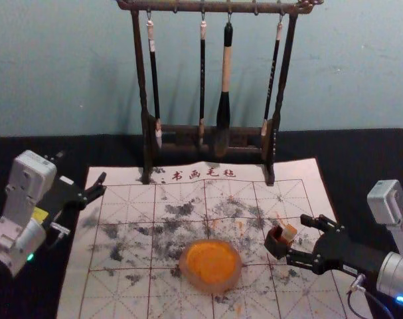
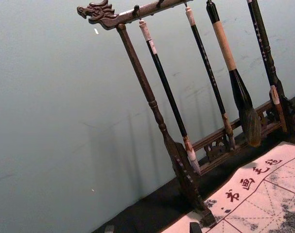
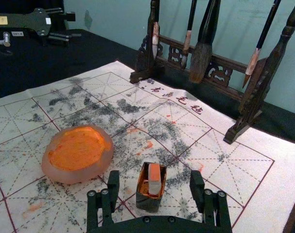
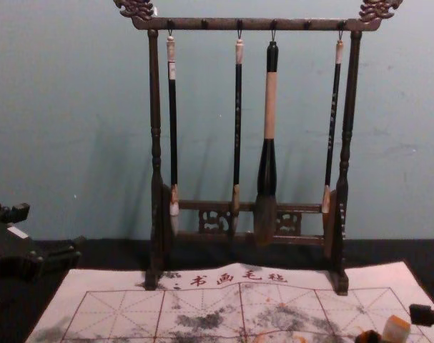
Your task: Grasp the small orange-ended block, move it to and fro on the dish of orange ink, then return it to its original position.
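Firstly, at the left of the head view, we log the left end effector (image 1: 81, 169) raised over the edge of the mat (image 1: 75, 292), its fingers apart and nothing between them. The mat is pale, ruled in dark red squares and blotched with grey and orange; we find it laid on the black counter (image 1: 380, 149).

Further along, upper middle of the frame, we note a dark wooden rack (image 1: 174, 6) standing across the mat's far edge. Four brushes hang from it: two slender ones, then a thick brush (image 1: 224, 109) with a light band on its handle, then another slender one.

Just below centre we record the round dish (image 1: 211, 288), pinkish at the rim, lying flat on the mat with orange ink (image 1: 211, 261) spread inside.

Right of the dish, and apart from it, we see a small dark open box (image 1: 276, 244). The small orange-ended block (image 1: 289, 232) stands in it, orange end up, its top protruding.

At the right of the frame, we have the right end effector (image 1: 299, 237) reaching in low towards the box. Its fingers are spread wide, one to each side of the block and clear of it.
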Robot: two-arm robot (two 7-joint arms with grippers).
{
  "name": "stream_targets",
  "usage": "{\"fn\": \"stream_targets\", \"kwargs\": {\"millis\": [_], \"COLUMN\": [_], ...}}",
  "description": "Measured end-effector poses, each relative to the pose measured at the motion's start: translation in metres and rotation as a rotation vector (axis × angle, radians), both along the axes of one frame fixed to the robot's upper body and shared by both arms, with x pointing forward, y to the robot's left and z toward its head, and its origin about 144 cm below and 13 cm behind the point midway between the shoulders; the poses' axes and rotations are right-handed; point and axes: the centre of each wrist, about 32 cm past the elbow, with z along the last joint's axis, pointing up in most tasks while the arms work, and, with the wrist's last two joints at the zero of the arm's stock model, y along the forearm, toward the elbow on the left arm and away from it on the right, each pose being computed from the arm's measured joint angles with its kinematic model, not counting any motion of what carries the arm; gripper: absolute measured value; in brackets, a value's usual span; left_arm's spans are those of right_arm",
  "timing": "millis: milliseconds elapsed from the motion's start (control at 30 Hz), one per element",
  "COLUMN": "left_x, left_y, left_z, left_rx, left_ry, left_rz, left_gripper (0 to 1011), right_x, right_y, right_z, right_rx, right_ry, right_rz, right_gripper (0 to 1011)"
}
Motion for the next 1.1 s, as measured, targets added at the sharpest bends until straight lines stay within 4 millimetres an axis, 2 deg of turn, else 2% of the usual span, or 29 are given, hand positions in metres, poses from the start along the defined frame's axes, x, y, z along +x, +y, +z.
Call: {"fn": "stream_targets", "kwargs": {"millis": [100, 233, 533, 567, 600, 667, 700, 867, 1100], "left_x": [0.0000, 0.0000, 0.0000, 0.0000, 0.0000, 0.0000, 0.0000, 0.0000, 0.0000], "left_y": [0.0000, 0.0000, 0.0000, 0.0000, 0.0000, 0.0000, 0.0000, 0.0000, 0.0000], "left_z": [0.0000, 0.0000, 0.0000, 0.0000, 0.0000, 0.0000, 0.0000, 0.0000, 0.0000], "left_rx": [0.000, 0.000, 0.000, 0.000, 0.000, 0.000, 0.000, 0.000, 0.000], "left_ry": [0.000, 0.000, 0.000, 0.000, 0.000, 0.000, 0.000, 0.000, 0.000], "left_rz": [0.000, 0.000, 0.000, 0.000, 0.000, 0.000, 0.000, 0.000, 0.000], "left_gripper": [1002, 1001, 1001, 1001, 1001, 1001, 1001, 1001, 1001], "right_x": [0.0000, 0.0000, 0.0000, 0.0000, 0.0000, 0.0000, 0.0000, 0.0000, -0.0001], "right_y": [0.0000, 0.0000, 0.0001, 0.0001, 0.0001, 0.0001, 0.0001, 0.0001, 0.0001], "right_z": [0.0000, 0.0001, 0.0002, 0.0002, 0.0002, 0.0003, 0.0002, 0.0003, 0.0002], "right_rx": [0.000, 0.000, 0.001, 0.001, 0.001, 0.001, 0.001, 0.001, 0.001], "right_ry": [0.000, 0.000, -0.001, -0.001, 0.000, 0.000, 0.000, 0.000, 0.000], "right_rz": [0.000, 0.000, -0.001, -0.001, -0.001, -0.001, -0.001, -0.001, -0.001], "right_gripper": [817, 734, 422, 422, 364, 333, 261, 113, 80]}}
